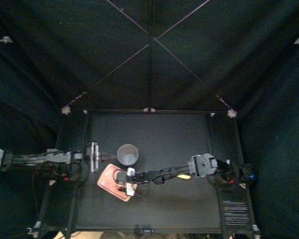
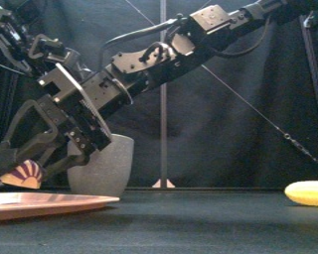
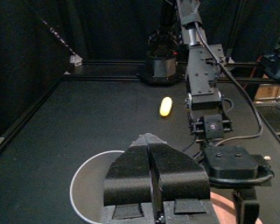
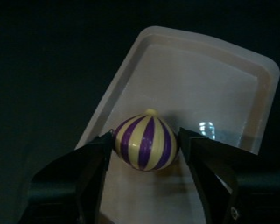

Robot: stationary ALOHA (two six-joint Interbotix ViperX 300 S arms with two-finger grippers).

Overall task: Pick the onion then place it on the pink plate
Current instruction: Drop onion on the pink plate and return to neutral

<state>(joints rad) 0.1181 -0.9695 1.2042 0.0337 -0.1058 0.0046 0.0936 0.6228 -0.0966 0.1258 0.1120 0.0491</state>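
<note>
Onion (image 4: 145, 140) sits clamped between your right gripper's (image 4: 150, 147) jaws, over the plate (image 4: 213, 79) (you can't tell whether it touches). Your left gripper (image 3: 152, 145) rests at the table's left beside the cup (image 1: 128, 152), jaws pressed together, empty.

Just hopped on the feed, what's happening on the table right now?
The right gripper is shut on the striped onion and holds it over the pink tray, seemingly just above its surface; it isn't released yet. The left gripper rests shut at the table's left, near the grey cup. A yellow toy lies off to the right.
</note>
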